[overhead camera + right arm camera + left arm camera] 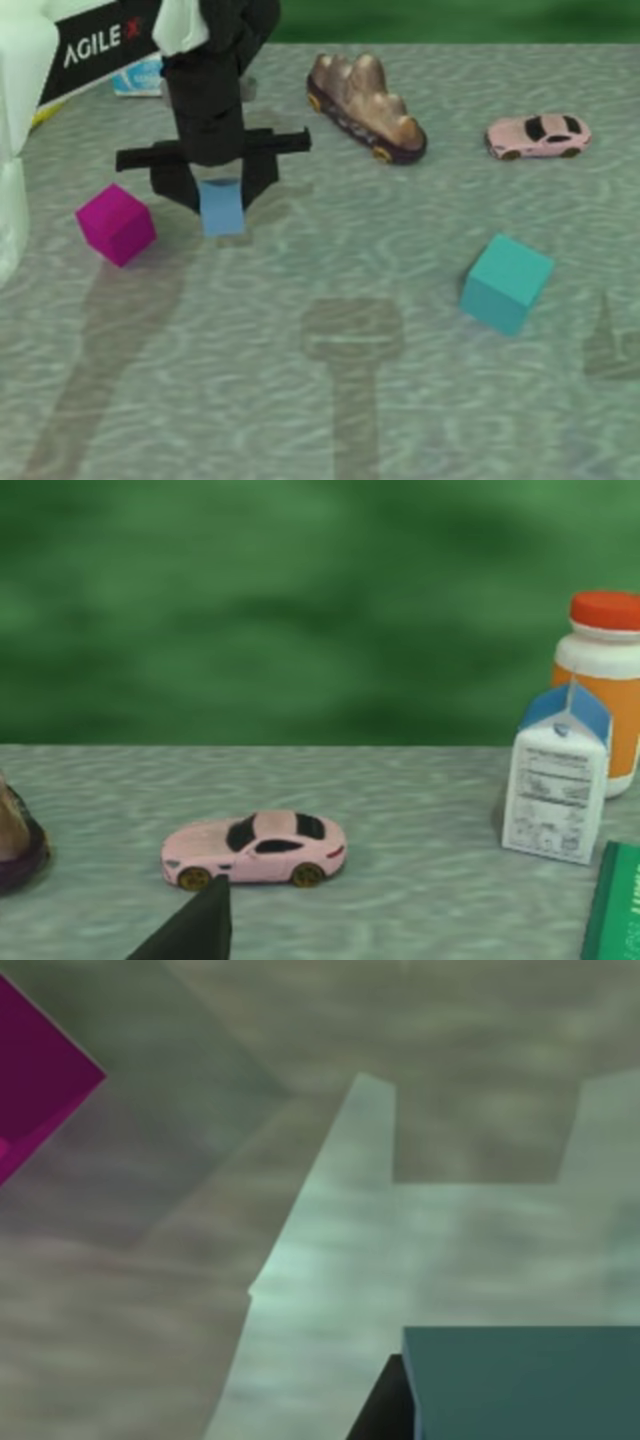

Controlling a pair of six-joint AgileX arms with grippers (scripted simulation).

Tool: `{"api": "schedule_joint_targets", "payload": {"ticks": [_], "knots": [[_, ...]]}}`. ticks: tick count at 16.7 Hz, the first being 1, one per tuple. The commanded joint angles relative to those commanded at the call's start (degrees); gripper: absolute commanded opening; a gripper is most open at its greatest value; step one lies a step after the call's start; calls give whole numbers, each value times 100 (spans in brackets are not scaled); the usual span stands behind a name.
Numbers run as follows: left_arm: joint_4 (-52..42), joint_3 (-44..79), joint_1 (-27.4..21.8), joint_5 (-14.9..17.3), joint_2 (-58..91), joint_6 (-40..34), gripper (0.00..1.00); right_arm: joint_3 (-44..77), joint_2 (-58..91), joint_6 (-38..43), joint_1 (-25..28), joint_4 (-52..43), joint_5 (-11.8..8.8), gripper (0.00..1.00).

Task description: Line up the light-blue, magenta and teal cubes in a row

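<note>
My left claw point(221, 205) is closed on the light-blue cube point(221, 208), just right of the magenta cube point(116, 224); next I must set it down in line, the teal cube point(505, 283) being well right.

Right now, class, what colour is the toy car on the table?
Pale pink, with dark windows and gold wheels: the toy car shows best in the right wrist view.
</note>
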Motion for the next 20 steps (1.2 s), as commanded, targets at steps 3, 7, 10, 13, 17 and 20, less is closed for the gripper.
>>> {"api": "schedule_joint_targets", "payload": {"ticks": [3, 7, 10, 13, 17, 20], "knots": [[-163, 278, -554, -6, 122, -455, 0, 0, 0, 0, 0, 0, 0, 100], [-489, 753, -1712, -13, 329, -1357, 0, 0, 0, 0, 0, 0, 0, 100], [-714, 1097, -2613, -19, 453, -2011, 0, 0, 0, 0, 0, 0, 0, 100], [-822, 1297, -3083, -29, 485, -2405, 0, 0, 0, 0, 0, 0, 0, 100], [-817, 1298, -3103, -27, 468, -2425, 0, 0, 0, 0, 0, 0, 0, 100], [-581, 1074, -3095, -29, 481, -2432, 0, 0, 0, 0, 0, 0, 0, 100]]}}
